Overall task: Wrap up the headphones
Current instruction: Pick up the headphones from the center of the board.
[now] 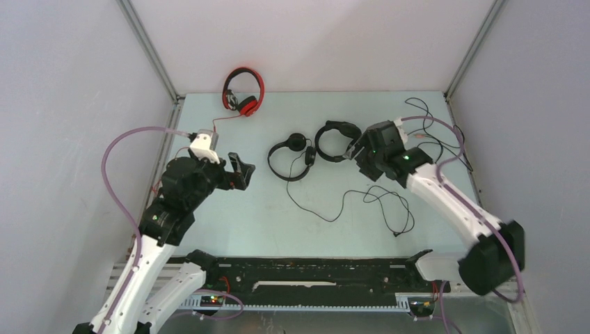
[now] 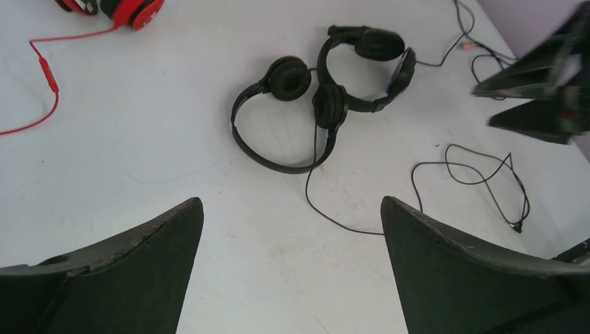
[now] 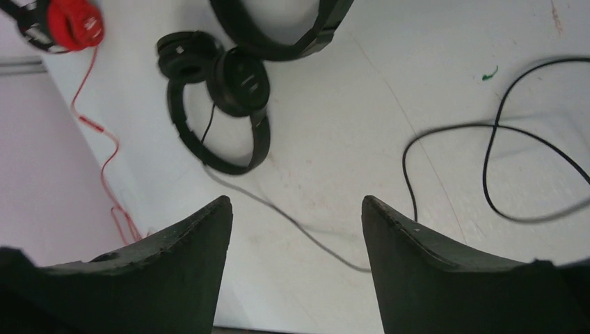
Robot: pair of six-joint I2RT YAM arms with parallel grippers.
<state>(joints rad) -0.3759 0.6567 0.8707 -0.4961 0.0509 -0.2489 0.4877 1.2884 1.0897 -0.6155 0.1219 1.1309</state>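
Right hand (image 3: 296, 229), spread apart, is held nearest the black headphones (image 2: 379, 43), seemingly just ahead; the left hand (image 2: 292, 236), likewise spread, is held farther off.

Top view: from above and behind both arm bases (image 1: 198, 266), looking down over the whole pale grey table (image 1: 243, 216). Both wrist views hang nearer, angled down at its middle. All three share the thin-banded black over-ear headset (image 1: 297, 142).
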